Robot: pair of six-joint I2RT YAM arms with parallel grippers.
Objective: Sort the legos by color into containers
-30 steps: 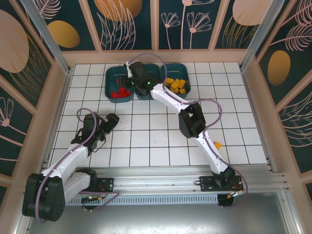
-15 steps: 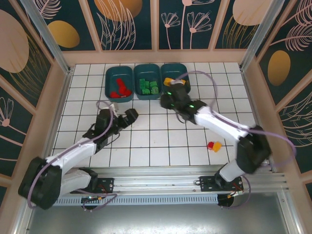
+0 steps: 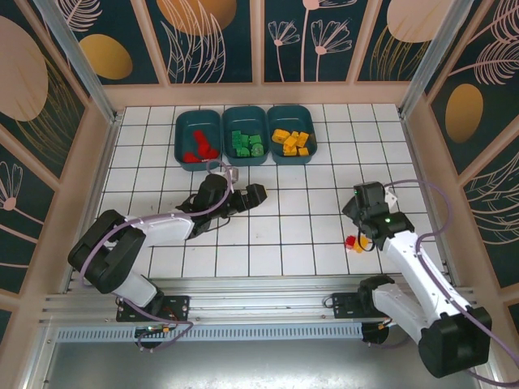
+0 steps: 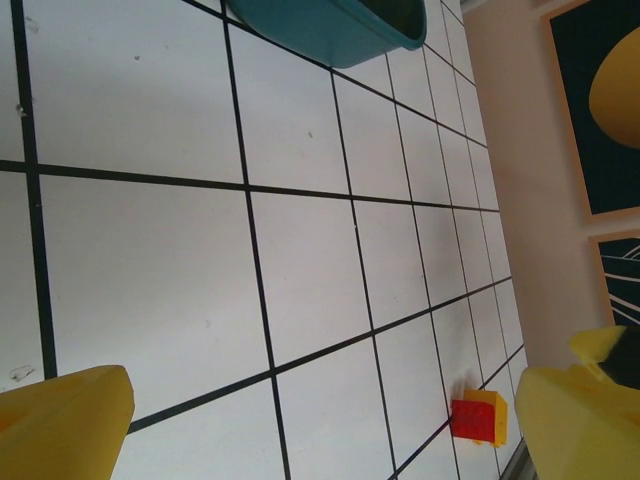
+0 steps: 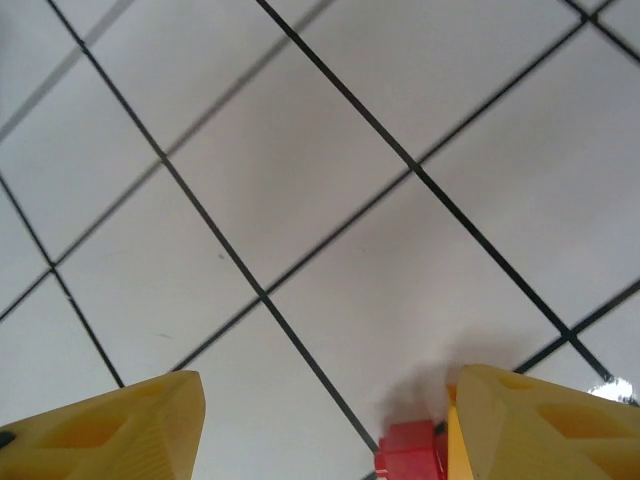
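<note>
Beside right fingers [image 5: 540,425]: red lego [image 5: 408,455].

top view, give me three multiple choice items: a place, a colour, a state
1. Where are the two loose bricks? A in a box B on the table by the right gripper C on a shelf
2. The middle tub holds: A red bricks B green bricks C yellow bricks
3. The left gripper is: A open, empty B holding a red brick C holding a green brick
1 B, they lie on bare table; 2 B, green bricks show inside; 3 A, fingers apart, nothing between.
</note>
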